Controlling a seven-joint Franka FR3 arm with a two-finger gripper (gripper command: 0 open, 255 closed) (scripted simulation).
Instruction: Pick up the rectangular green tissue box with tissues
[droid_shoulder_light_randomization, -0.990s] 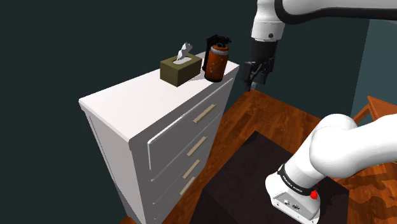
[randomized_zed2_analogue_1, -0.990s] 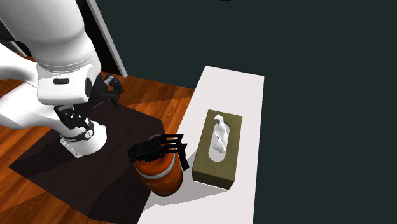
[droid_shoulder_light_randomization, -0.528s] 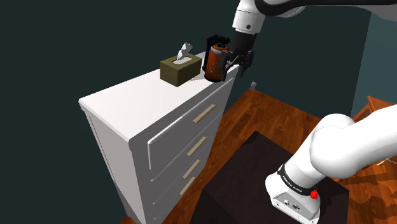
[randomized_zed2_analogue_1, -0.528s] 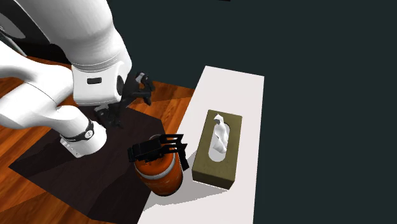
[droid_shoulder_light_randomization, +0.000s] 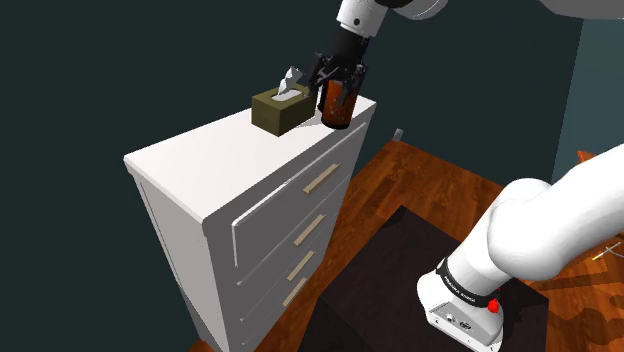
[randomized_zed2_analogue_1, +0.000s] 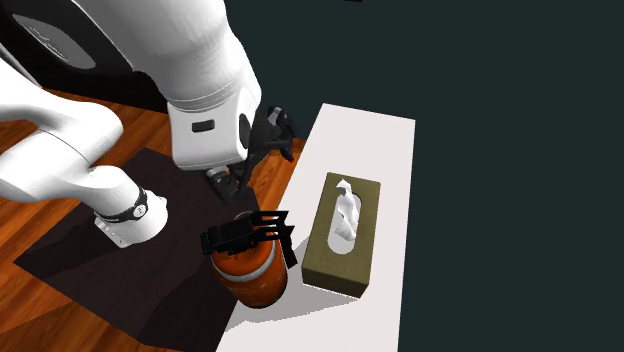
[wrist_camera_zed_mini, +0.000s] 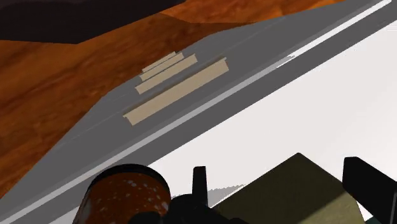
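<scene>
Hovering over the far end of the worktop in the shoulder view, the tool is hanging just above the red canister, with the tissue box sitting near it at about eight o'clock. The dull green box is lying flat on the worktop beside the canister, nothing is gripping it, and a white tissue is poking up out of its top. The drawers of the white chest below are all showing shut. In the second exterior view the tool is reaching in over the worktop's edge, at roughly eleven o'clock from the tissue box and apart from it. The red canister, capped by a black handle, is standing just beside the box at its nine o'clock. The box's oval slot is showing a tissue bunched up through it, and what the canister is holding cannot be seen. In the wrist view the tool is looking down with its fingers standing well apart, and the tissue box is appearing between them but not touching them. The red canister is sitting outside the other finger. The pale drawer handles are showing beyond the worktop edge. By my judgement the approach is nearly finished: the tool is needing to line up over the box, come down around it, close and lift, while keeping clear of the canister.
</scene>
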